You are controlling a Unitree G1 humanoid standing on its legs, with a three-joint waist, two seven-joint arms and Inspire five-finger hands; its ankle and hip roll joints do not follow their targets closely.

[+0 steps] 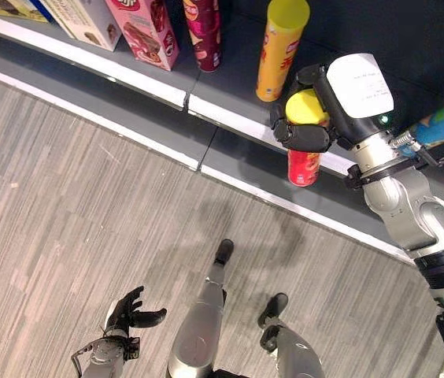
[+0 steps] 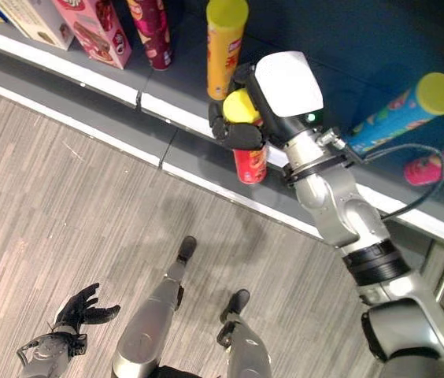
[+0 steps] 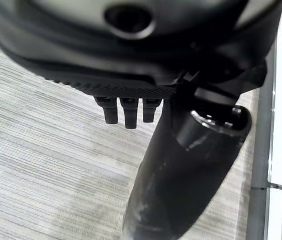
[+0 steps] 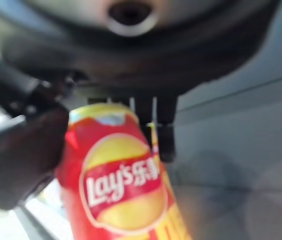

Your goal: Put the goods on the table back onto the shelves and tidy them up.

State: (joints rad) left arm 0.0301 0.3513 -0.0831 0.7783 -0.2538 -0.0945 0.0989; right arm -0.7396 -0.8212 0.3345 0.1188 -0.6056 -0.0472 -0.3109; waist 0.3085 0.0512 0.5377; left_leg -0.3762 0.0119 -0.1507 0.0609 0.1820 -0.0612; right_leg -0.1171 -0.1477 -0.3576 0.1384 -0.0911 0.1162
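Left hand (image 1: 127,313) low over floor, fingers relaxed, right hand (image 1: 310,126) curled round red can (image 1: 304,165) at shelf edge (image 1: 230,118)

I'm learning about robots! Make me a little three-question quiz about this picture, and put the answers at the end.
1. True or false: the right hand is curled round a red can with a yellow lid.
2. Which is nearest the red can? A) the tall yellow can B) the pink box C) the blue tube
3. Fill in: the left hand hangs over the striped grey ____ with nothing in it.

Key: 1 true. 2 A. 3 floor.
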